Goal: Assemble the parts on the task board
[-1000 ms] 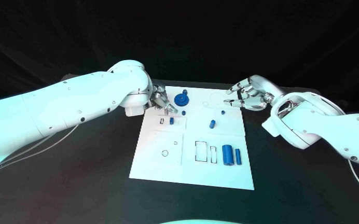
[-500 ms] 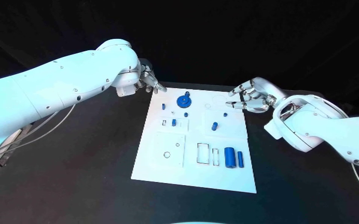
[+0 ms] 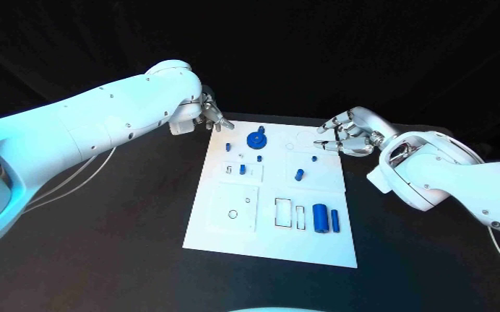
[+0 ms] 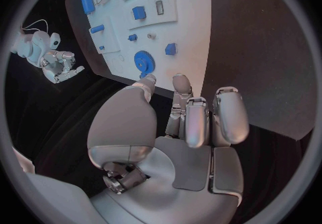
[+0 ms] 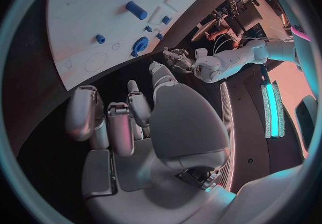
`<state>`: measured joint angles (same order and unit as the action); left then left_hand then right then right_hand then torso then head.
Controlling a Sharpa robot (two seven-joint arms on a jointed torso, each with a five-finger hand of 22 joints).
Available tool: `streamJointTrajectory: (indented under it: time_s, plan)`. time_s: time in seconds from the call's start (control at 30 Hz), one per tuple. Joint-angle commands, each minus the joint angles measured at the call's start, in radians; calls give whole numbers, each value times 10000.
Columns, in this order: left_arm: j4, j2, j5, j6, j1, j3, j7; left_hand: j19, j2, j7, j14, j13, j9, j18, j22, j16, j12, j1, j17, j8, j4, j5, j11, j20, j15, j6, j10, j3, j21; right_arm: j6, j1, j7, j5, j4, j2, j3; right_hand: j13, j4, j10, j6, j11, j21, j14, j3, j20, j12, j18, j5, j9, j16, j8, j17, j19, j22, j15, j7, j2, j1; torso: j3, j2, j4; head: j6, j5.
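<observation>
Flat white task board (image 3: 242, 218), glossy blue cylindrical parts (image 3: 320, 218), metallic left robot hand (image 3: 212, 116) and right robot hand (image 3: 347, 133) empty, fingers apart.

The white task board (image 3: 273, 204) lies flat on the black counter (image 3: 115, 240). Toward its 12 o'clock edge sits a blue gear (image 3: 255, 139). Small blue pieces dot the middle, one short peg (image 3: 298, 175) lying tilted. Toward 5 o'clock two blue cylinders (image 3: 326, 219) lie side by side.
</observation>
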<state>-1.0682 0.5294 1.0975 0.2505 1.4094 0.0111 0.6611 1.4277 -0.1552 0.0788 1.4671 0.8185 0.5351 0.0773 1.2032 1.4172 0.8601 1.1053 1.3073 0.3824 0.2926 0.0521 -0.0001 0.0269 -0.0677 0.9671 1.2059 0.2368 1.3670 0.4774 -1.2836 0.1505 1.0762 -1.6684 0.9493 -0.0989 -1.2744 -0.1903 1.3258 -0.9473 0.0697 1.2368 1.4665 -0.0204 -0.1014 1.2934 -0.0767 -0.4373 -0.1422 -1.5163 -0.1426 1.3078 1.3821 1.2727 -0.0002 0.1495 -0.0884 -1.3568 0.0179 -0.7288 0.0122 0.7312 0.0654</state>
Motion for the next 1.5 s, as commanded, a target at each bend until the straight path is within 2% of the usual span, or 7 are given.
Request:
streamJointTrajectory:
  time_s: [0.03, 0.27, 0.5, 0.6, 0.7, 0.83, 1.5]
  plan:
    - [265, -178, 160, 190, -93, -7, -290, 27, 79, -17, 609, -16, -30, -30, 16, -11, 67, 13, 1189, -50, -19, -8, 23, 51, 50, 72, 69, -118, 6, -12, 17, -66, 44, 0, -21, 0, 7, -12, -52, -38, -46, -47, 749, -50, 39, -33, -78, -54, 13, 33, -67, 1455, -65, -17, -81, -4, 41, 29, -11, -11, -20, 3, 8]
    - [590, -419, 108, 338, -248, -29, -397, 33, 111, -17, 608, -11, -64, -33, 32, -14, 84, 3, 1187, -65, -22, -6, 25, 51, 52, 85, 70, -214, 14, -13, 25, -74, 44, 1, -42, 0, 16, -14, -60, -33, -47, -66, 746, -48, 39, -41, -82, -66, 15, 39, -67, 1445, -74, -30, -82, -4, 49, 24, -23, 4, -1, 26, -6]
    - [686, -510, 152, 548, -330, -44, -380, 41, 142, -20, 608, 2, -79, -37, 54, -14, 103, 26, 1188, -69, -33, -6, 23, 50, 52, 99, 77, -239, 26, -19, 27, -76, 44, -9, -51, 0, 16, -14, -60, -33, -47, -66, 746, -48, 39, -41, -82, -66, 15, 39, -67, 1445, -74, -30, -82, -4, 49, 24, -24, 0, -12, 32, -16]
    - [702, -515, 300, 602, -348, -47, -356, 49, 151, -22, 608, 12, -86, -41, 74, -14, 116, 41, 1188, -68, -40, -7, 21, 50, 51, 110, 82, -255, 37, -27, 28, -73, 44, -14, -45, 0, 16, -14, -60, -33, -47, -66, 746, -48, 39, -41, -82, -66, 15, 39, -67, 1445, -74, -30, -82, -4, 49, 24, -22, 8, -4, 44, -39]
    - [729, -523, 388, 677, -359, -48, -337, 60, 178, -30, 609, 21, -99, -46, 102, -12, 133, 73, 1190, -63, -47, -6, 16, 49, 48, 142, 90, -287, 52, -32, 28, -69, 44, -20, -40, 0, 18, -18, -61, -31, -47, -73, 743, -47, 39, -43, -83, -77, 16, 45, -67, 1434, -77, -35, -82, -3, 54, 23, -36, 15, 4, 45, -31]
    - [737, -532, 426, 766, -364, -49, -325, 65, 209, -38, 608, 37, -115, -49, 116, -13, 157, 120, 1190, -59, -58, -6, 9, 48, 43, 174, 103, -315, 60, -36, 28, -68, 44, -21, -42, 0, 18, -18, -61, -31, -47, -73, 743, -47, 39, -43, -83, -77, 16, 45, -67, 1434, -77, -35, -82, -3, 54, 23, -22, 13, -2, 64, -39]
    - [738, -582, 323, 966, -400, -49, -346, 87, 320, -65, 610, 89, -177, -60, 176, -11, 243, 333, 1194, -49, -94, -6, -14, 42, 25, 285, 151, -398, 94, -54, 28, -57, 44, -17, -68, 0, 5, -26, -50, -31, -46, -74, 745, -47, 39, -29, -83, -90, 17, 44, -71, 1439, -75, -32, -82, -3, 62, 24, -19, 11, 4, 139, -48]
